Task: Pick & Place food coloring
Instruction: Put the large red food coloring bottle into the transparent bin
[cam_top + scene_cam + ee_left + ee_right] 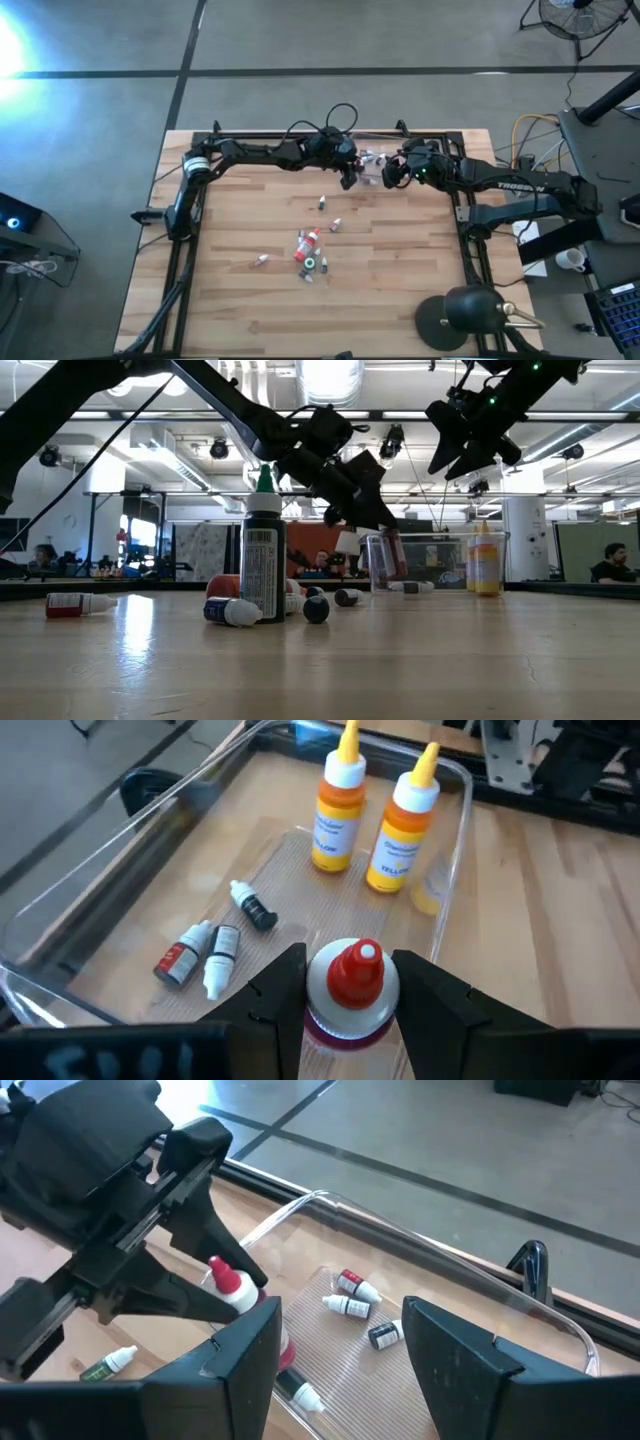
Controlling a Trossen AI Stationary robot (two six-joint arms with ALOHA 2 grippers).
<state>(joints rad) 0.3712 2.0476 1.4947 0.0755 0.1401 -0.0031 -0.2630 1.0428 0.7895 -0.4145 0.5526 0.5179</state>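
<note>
A clear plastic box (455,830) sits at the table's far middle (372,158). Two yellow bottles (338,815) stand upright in it and four tiny bottles (215,945) lie on its floor. My left gripper (345,985) hangs over the box's edge, shut on a red-capped food coloring bottle (230,1285). My right gripper (345,1365) hovers open above the box's right part, with nothing between its fingers. More food coloring bottles (308,250) lie loose on the wood at mid-table. My left gripper pinches the bottle's white upper part (345,1005), just under the red pointed cap (355,965), with one finger on each side. The fingers slant down from the table's left. The bottle is cap up, with its lower part below the box's rim.
A dark bottle with a green cap (263,550) stands among the loose ones near the table's middle. A black lamp base (462,315) sits at the near right corner. Bare wood lies at the near left (210,310).
</note>
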